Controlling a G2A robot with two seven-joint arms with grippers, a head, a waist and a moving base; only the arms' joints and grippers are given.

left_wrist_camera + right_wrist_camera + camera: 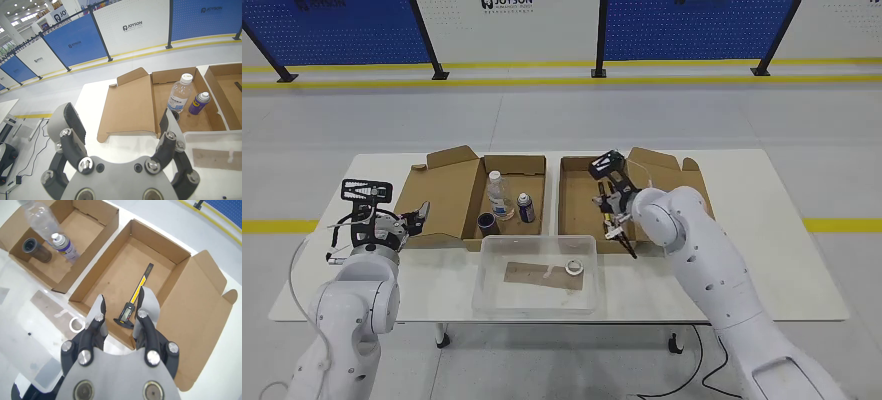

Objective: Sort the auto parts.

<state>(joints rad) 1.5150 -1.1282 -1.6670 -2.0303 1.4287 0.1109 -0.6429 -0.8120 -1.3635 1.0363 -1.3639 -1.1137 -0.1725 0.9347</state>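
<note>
White table [762,200], caliper [128,311] flat in right box [117,275], below spread right fingers [149,300].

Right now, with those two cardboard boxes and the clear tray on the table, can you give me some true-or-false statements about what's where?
The clear plastic bottle and the blue spray can stand in one brown cardboard box. True.
The small white ring lies in the clear plastic tray. True.
The black-and-yellow digital caliper lies in that tray. False: it lies in the other cardboard box.
The right gripper is clamped on the caliper. False: it hangs open above it, holding nothing.
</note>
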